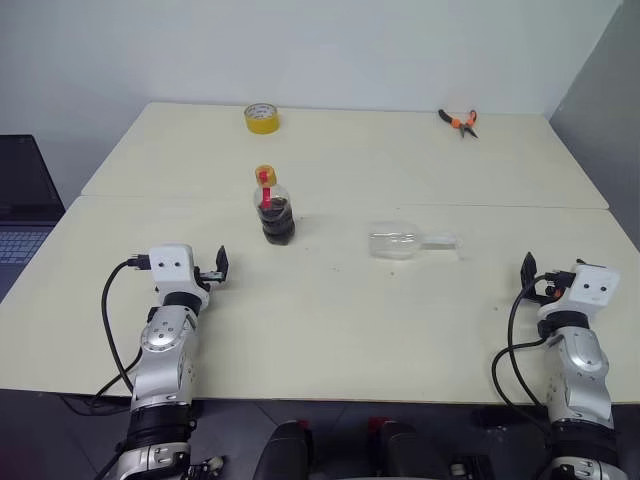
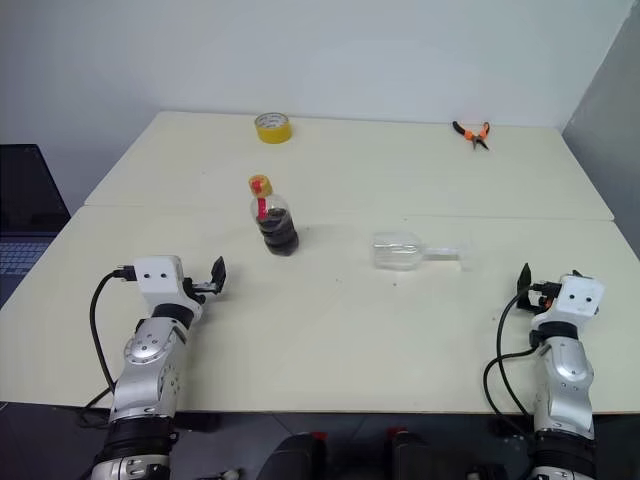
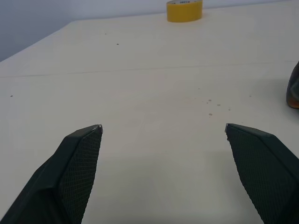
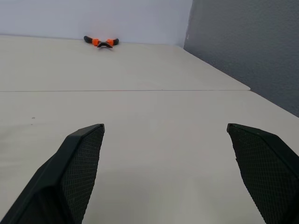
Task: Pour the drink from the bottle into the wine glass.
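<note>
The wide cream-coloured bench [image 1: 330,330], made of two tops butted along a seam, carries everything, and the small squat clear plastic bottle [image 1: 273,212] with its yellow screw cap serves as the landmark. It stands upright just this side of the seam, its dark brown drink [image 1: 276,220] settled in the rounded belly, cap on, so nothing can be poured yet. To the right of the bottle, well apart from it, the clear stemmed wine glass [image 1: 402,242] lies on its side, bowl toward the bottle and foot pointing away; it probably needs standing up before any pour. Beyond the bottle, near the far edge, sits a yellow tape roll [image 1: 261,118], and far off to the bottle's right lie orange-handled pliers [image 1: 460,121]; neither matters here. The left claw [image 1: 217,267] hovers near the bottle's near-left side, level, pointing forward, fingers spread and empty. The right claw [image 1: 530,277] waits far right of the bottle, past the glass, likewise released and empty.
</note>
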Controlling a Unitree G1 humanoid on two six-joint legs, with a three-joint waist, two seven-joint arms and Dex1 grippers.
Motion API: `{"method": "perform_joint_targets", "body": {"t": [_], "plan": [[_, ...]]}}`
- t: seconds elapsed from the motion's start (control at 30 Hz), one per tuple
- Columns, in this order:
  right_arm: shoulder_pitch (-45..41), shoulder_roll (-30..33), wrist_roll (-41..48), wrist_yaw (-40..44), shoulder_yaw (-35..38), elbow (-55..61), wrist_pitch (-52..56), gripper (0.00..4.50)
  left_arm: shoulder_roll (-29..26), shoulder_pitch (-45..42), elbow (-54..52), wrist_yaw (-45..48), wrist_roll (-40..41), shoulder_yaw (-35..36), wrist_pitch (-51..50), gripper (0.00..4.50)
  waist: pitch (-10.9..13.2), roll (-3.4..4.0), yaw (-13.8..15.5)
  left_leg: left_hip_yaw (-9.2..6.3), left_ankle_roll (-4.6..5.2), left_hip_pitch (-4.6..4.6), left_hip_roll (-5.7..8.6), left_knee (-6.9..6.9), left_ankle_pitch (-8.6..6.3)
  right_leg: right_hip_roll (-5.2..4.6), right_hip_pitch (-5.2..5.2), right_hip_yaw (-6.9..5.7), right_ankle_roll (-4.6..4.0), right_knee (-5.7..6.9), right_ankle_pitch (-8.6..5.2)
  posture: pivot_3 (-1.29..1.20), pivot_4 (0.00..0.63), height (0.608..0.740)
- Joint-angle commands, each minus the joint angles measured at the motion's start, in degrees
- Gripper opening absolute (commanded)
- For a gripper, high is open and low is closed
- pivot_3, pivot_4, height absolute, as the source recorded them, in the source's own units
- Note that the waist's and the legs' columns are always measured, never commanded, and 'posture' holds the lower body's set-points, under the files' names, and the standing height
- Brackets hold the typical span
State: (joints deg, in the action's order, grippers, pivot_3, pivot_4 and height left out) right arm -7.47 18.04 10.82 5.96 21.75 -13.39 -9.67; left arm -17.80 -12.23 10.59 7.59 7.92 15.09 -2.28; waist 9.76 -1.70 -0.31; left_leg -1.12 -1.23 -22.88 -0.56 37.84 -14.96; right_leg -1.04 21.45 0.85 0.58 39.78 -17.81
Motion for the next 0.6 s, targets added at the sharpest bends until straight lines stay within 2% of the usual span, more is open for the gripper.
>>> {"method": "perform_joint_targets", "body": {"t": [0.03, 0.33, 0.6], "plan": [[-0.13, 0.46, 0.51, 0.47, 0.42, 2.49, -1.41, 4.5, -0.96, -0.45, -0.52, -0.37, -1.14, 0.12, 1.66, 4.46, 0.0, 0.0, 0.0, 0.0, 0.0, 0.0, 0.0, 0.0, 0.0, 0.0, 0.0, 0.0, 0.0, 0.0, 0.0, 0.0, 0.15, 0.74], [0.36, 0.42, 0.87, 2.57, -0.46, 4.03, -1.47, 4.5, -1.38, 0.59, -0.61, 1.86, -0.33, 0.41, 3.29, 4.46, 0.0, 0.01, -0.01, 0.0, 0.0, 0.0, 0.0, 0.0, 0.0, 0.0, 0.0, 0.0, 0.0, 0.0, 0.0, 0.0, 0.15, 0.74], [3.17, 0.55, 3.19, 8.14, -2.78, 10.94, 0.46, 4.5, -1.73, 1.18, -0.86, 5.35, 1.03, 0.02, 2.85, 4.46, 0.01, 0.01, -0.01, 0.0, 0.0, 0.0, 0.0, 0.0, 0.0, 0.0, 0.0, 0.0, 0.0, -0.01, 0.0, 0.0, 0.15, 0.74]]}}
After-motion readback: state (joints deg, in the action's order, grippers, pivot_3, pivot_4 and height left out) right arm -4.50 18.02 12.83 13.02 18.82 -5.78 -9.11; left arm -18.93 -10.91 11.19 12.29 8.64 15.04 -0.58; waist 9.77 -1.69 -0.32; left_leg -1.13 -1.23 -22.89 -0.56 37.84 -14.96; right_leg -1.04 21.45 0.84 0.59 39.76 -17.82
